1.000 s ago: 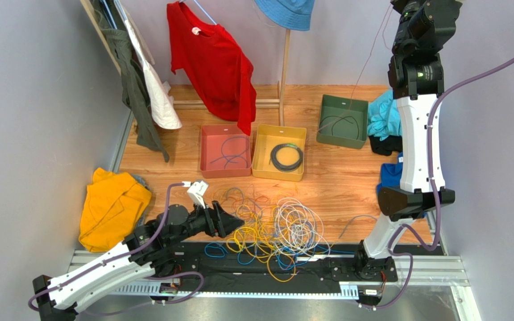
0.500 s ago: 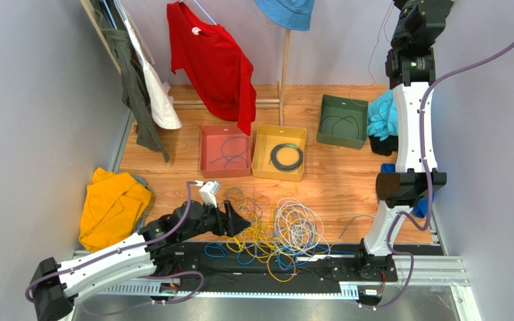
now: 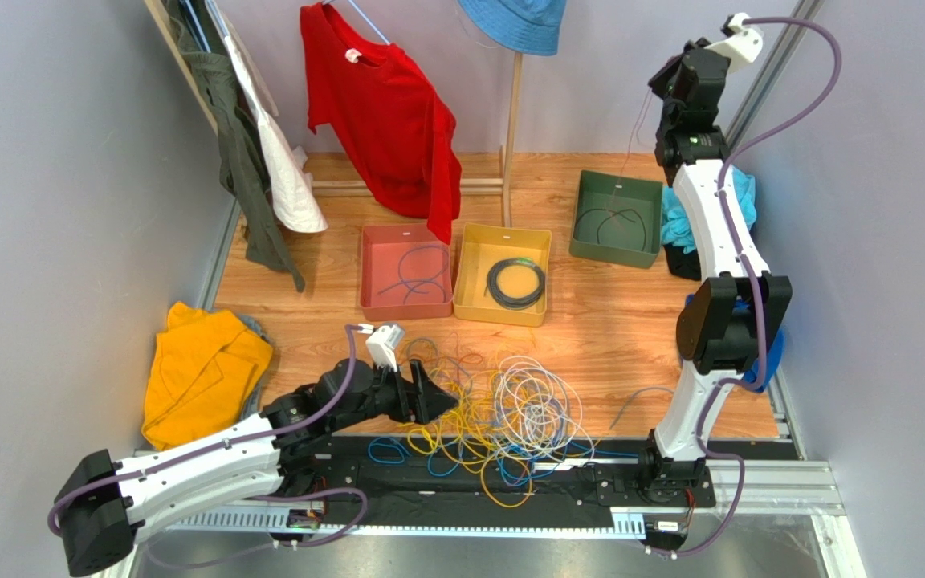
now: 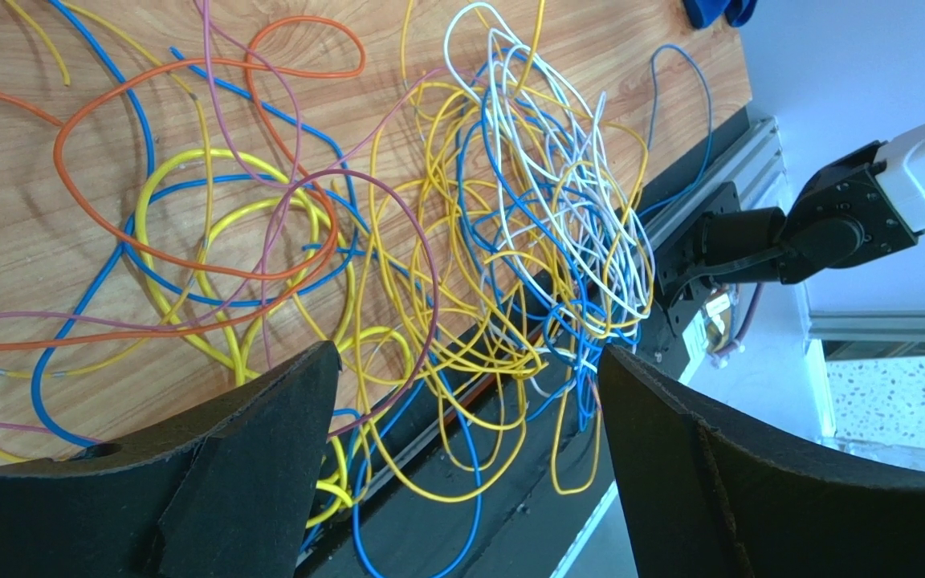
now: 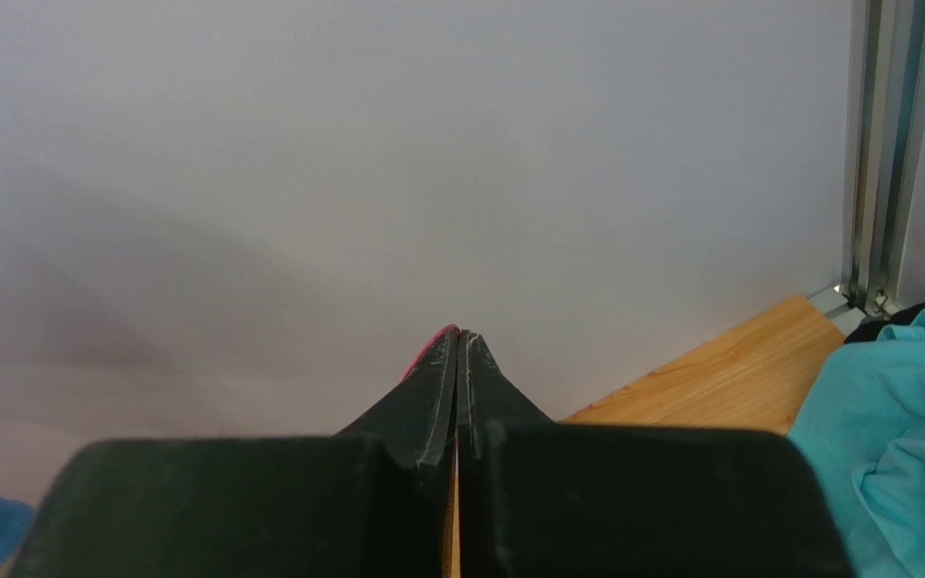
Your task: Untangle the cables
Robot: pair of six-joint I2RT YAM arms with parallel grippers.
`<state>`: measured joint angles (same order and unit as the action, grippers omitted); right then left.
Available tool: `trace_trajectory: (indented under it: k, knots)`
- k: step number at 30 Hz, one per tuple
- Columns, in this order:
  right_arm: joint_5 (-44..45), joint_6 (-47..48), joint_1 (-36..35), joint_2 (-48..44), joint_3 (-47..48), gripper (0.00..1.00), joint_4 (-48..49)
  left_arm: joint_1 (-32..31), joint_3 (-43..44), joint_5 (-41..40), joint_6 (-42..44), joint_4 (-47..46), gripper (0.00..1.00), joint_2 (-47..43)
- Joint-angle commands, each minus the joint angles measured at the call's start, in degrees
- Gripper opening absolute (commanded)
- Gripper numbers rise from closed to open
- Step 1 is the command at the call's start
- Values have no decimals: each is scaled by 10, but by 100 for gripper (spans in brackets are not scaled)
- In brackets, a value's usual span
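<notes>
Many cables (image 4: pixel 516 217) lie knotted at the table (image 3: pixel 624 325) near edge beneath my spread left pincer (image 4: pixel 467 367), right pincer (image 5: pixel 460 349) pressed together up high, as I'm lowering a thin pink cable toward the green box with it

We lose the cables (image 4: pixel 516 217) behind both left fingers (image 4: pixel 250 470) and past the edge ahead of the jaws; the pressed-together right fingers (image 5: pixel 425 410) pinch a thin pink cable.
</notes>
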<state>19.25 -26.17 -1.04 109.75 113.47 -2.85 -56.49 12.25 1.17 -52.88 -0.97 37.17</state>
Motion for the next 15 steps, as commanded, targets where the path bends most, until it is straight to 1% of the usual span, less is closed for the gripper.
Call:
trace_trajectory:
  k: [1,4,5,7,12,15]
  knots:
    - [-25,-15,2,-25,-67,0,50,1,-6,5,-9,-32,88,-5]
    - [-44,-9,3,-3,-74,0,30,1,-13,8,-13,-35,88,-9]
    - [-49,-8,2,17,-70,0,-1,1,-17,7,-13,-38,88,-10]
    - [-54,-10,2,38,-65,0,-22,2,-21,3,-13,-40,88,-10]
    - [-75,-19,2,88,-64,0,-45,1,-21,0,-10,-33,88,-16]
    - [-89,-31,2,97,-76,0,-61,1,-29,-5,-11,-32,88,-26]
